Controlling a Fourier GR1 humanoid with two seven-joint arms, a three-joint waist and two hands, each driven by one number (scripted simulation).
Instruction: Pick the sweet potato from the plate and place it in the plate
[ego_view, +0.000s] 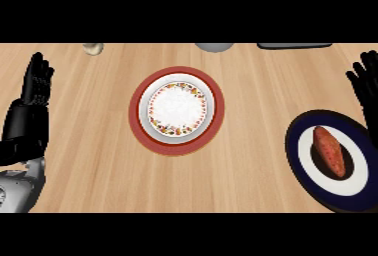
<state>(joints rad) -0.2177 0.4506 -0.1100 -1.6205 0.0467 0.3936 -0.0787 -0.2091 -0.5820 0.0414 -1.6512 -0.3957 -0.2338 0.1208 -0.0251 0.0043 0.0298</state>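
Sweet potato lies lengthwise on dark-rimmed plate, right side of surface. Right hand just beyond it, fingers straight and apart, holding nothing.

Step in hand, as judged: reach and grasp. Best to come down across the narrow middle, then lift clear of the rim before crossing to floral plate on red mat.

Left hand rests open at left edge.

Right hand and dark-rimmed plate cut off by frame. Items along far edge unidentifiable.
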